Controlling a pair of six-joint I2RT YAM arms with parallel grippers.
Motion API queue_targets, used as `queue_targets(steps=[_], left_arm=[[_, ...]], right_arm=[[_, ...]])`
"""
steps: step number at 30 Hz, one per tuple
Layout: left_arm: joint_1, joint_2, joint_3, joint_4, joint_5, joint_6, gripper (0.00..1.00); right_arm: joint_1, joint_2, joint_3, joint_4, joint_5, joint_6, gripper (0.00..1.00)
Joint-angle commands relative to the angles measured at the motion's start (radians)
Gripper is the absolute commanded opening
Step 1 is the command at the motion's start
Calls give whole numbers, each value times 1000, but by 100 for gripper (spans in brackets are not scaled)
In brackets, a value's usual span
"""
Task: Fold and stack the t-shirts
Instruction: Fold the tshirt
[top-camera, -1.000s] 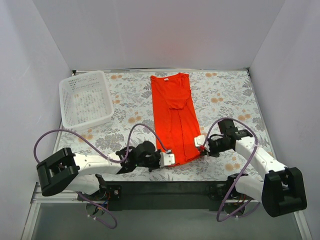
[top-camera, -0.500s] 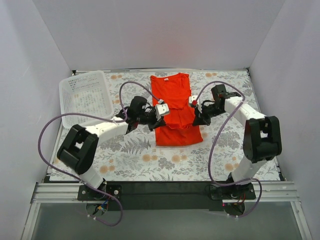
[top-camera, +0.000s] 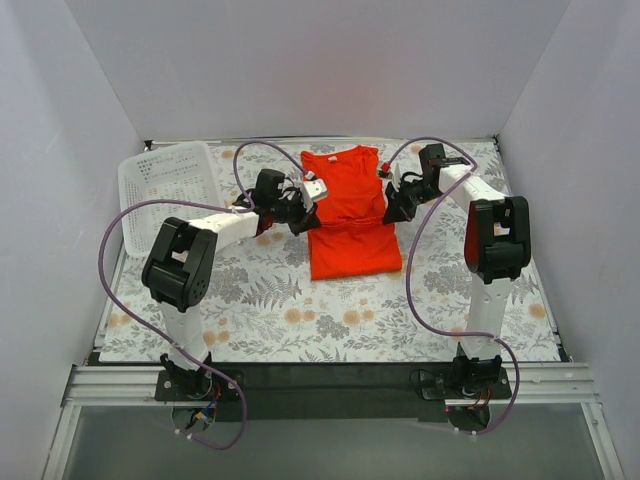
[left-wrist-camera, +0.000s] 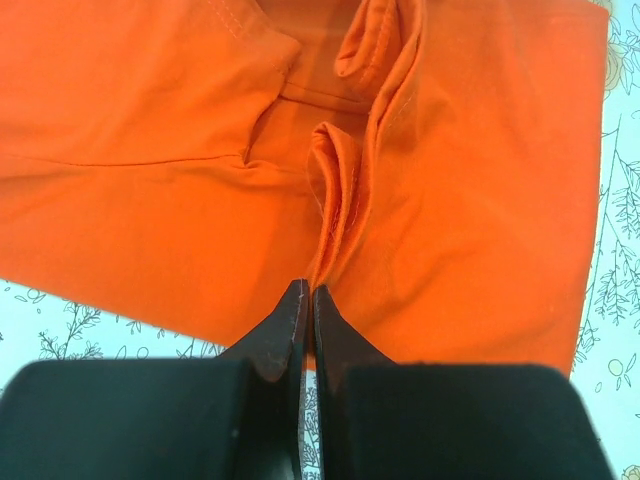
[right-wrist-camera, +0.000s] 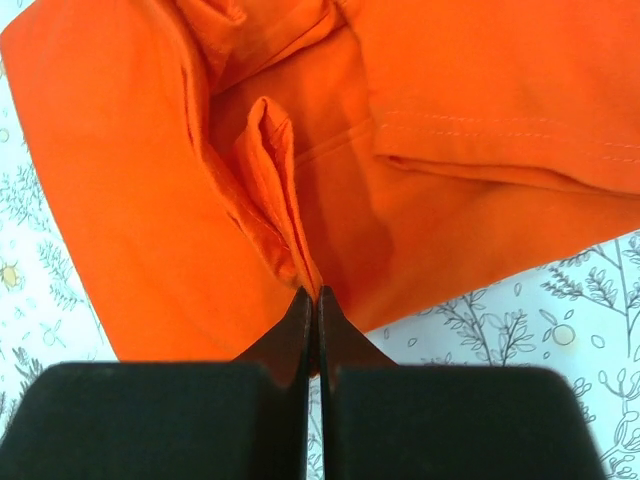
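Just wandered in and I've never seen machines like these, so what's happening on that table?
Two robot arms are folding an orange-red t-shirt. The left end effector and the right end effector are each shut on a pinch of fabric at opposite sides of the shirt, holding it about halfway up, while the near part lies doubled on the flowered table. A white basket sits at the far left.
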Motion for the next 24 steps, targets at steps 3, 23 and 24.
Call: queue_targets(steps=[3, 23, 24], left_arm=[[29, 4, 43, -2, 38, -1, 0], [55, 114, 145, 63, -18, -41, 0], [54, 121, 154, 61, -22, -44, 0]], right_arm=[[6, 39, 98, 4, -10, 79, 1], [12, 125, 218, 61, 57, 206, 1], [13, 125, 213, 73, 63, 220, 1]])
